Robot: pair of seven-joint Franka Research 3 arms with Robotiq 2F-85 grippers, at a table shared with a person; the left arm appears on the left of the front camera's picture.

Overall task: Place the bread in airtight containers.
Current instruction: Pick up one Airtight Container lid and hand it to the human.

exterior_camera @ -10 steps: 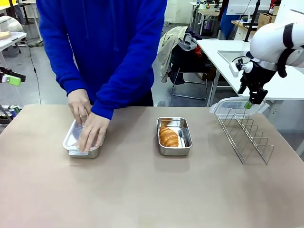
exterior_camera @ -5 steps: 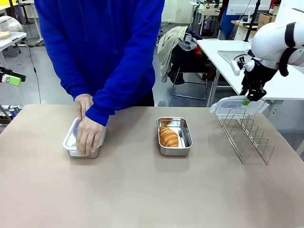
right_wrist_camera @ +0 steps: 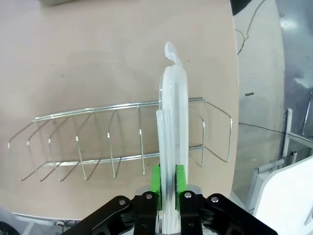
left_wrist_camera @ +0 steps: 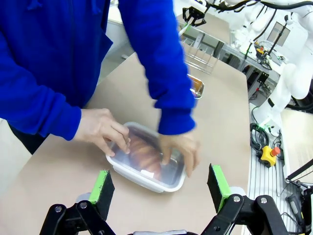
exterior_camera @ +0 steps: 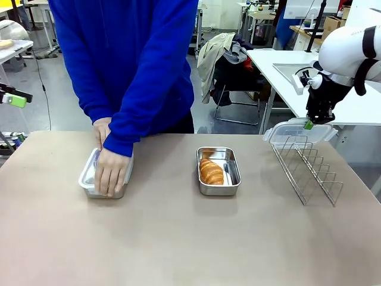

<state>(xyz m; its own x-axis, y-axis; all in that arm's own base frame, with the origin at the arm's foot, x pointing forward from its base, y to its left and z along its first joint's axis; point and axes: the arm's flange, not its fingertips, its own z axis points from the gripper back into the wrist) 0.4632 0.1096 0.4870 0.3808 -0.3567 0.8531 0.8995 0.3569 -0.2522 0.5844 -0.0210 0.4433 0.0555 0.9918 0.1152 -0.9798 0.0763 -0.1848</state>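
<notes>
At upper right, the right gripper (exterior_camera: 308, 124) clamps a clear lid (right_wrist_camera: 172, 127) above the wire rack (exterior_camera: 308, 168). Lower left, a person's hands (exterior_camera: 111, 170) press another lid onto a pan (left_wrist_camera: 146, 165); the left gripper (left_wrist_camera: 159, 190) gapes wide.

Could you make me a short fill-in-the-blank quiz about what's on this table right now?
1. The right gripper is shut on a clear ____ standing in the wire rack.
2. The open pan in the middle holds one ____.
3. The person's hands press a lid onto the other pan, which lies on the robot's ____ side.
4. The left gripper is ____.

Missing words: lid; croissant; left; open
</notes>
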